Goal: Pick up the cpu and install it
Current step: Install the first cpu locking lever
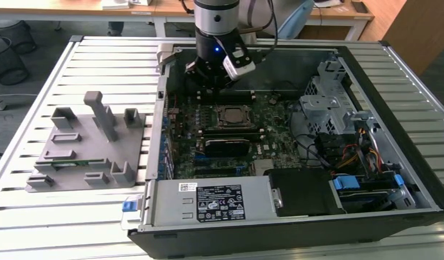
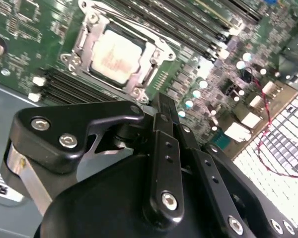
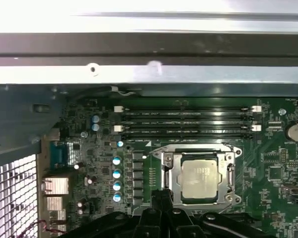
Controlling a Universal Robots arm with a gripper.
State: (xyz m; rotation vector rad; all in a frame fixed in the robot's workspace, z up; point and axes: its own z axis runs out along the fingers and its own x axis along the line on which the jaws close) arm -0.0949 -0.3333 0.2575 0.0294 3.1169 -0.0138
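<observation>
The slatted table [image 1: 99, 59] carries an open computer case [image 1: 395, 179], and inside it the motherboard [image 1: 229, 135] lies flat beneath the arm; a grey fixture block [image 1: 88, 146] sits on the table well apart from the end effector [image 1: 211, 81], off toward the exterior view's left. The install step appears to be essentially done: the cpu [image 3: 201, 181] is seen seated flat in its socket frame [image 3: 164, 163] on the board, and nothing is gripped by the end effector, which hangs above the board just beyond the socket, on the side of the memory slots [image 3: 184, 121] and the case's back wall. In the second wrist view the black linkage of the end effector [image 2: 165, 106] is drawn together into a narrow stack with no gap visible between the finger parts, so it is judged closed and empty, though the very tips are hidden behind the body. What remains would seem to call for a check that the chip lies level within the frame, and for care that the arm stays clear of the retention bracket and the nearby capacitors [image 3: 117, 178]. The cpu is small, square and flat, with a pale silvery top [image 2: 116, 57] carrying faint markings, sitting just below and ahead of the end effector, squarely inside the metal frame
</observation>
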